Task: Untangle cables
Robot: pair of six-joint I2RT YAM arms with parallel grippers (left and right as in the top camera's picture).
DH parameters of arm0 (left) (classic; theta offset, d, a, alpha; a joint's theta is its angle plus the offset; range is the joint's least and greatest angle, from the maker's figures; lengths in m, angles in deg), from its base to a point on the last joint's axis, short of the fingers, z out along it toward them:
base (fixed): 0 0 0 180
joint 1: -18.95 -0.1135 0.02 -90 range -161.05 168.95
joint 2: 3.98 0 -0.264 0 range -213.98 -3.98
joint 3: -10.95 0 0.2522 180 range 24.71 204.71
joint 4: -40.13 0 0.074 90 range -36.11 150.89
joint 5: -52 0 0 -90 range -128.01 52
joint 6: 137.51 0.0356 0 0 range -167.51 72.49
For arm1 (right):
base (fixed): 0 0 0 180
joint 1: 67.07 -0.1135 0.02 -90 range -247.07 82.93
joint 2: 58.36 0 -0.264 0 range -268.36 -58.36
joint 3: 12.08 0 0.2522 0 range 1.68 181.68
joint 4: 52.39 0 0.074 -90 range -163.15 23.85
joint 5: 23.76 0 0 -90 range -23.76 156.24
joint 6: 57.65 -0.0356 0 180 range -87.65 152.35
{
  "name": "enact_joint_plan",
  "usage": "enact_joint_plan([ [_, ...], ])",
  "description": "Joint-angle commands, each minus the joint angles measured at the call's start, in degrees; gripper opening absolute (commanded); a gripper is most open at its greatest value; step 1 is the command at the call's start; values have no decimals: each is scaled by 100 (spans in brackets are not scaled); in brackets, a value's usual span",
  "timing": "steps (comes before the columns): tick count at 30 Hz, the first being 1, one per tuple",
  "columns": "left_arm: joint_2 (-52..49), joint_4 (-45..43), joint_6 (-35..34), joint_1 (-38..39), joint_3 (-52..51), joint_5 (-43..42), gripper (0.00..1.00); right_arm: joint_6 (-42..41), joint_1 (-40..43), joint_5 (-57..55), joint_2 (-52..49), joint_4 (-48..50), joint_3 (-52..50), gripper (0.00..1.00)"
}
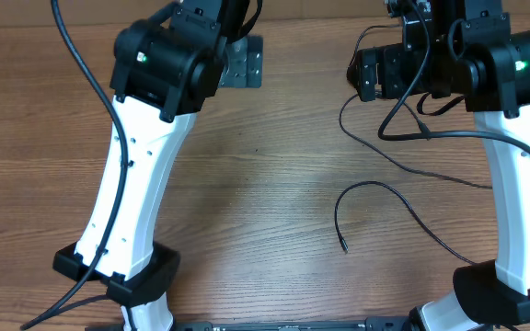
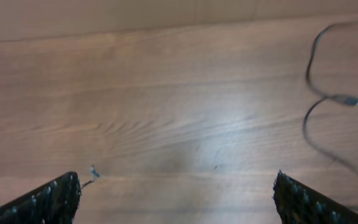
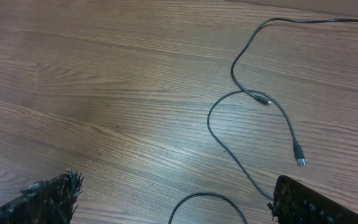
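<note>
Thin black cables lie loose on the wooden table on the right side. One cable (image 1: 375, 187) arcs from its plug end (image 1: 342, 246) toward the right arm's base. A second cable (image 1: 403, 162) runs from under my right gripper (image 1: 378, 74) off to the right. In the right wrist view the cables (image 3: 219, 140) cross, with a silver-tipped plug (image 3: 299, 156) and a small connector (image 3: 263, 99). My right gripper (image 3: 174, 202) hangs open above a cable loop, holding nothing. My left gripper (image 2: 176, 200) is open over bare wood, with a blurred cable (image 2: 312, 106) far to its right.
Thick black wiring (image 1: 81, 64) trails along the left arm (image 1: 141, 175). The right arm (image 1: 513, 202) stands over the cables' right ends. Both arm bases sit at the table's front edge.
</note>
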Motion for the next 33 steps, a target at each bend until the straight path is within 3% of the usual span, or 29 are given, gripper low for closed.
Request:
enact_joint_plan([
  [1, 588, -664, 107, 17, -905, -48, 100, -42, -7, -35, 111, 9, 61, 100],
  [11, 2911, -3906, 579, 17, -4933, -50, 99, -42, -7, -35, 111, 9, 61, 100],
  [14, 3960, -5425, 708, 7, -6454, -85, 100, -42, -7, -35, 111, 9, 61, 100],
  [19, 5184, -7652, 1314, -74, -8227, -525, 99, -42, -7, -35, 111, 9, 61, 100],
  [23, 6008, -9110, 1414, -573, -9576, -1263, 100, -42, -7, -33, 111, 9, 61, 100],
  [33, 7781, -10214, 1799, -1886, -11846, -2448, 100, -42, -7, -35, 111, 9, 61, 100],
])
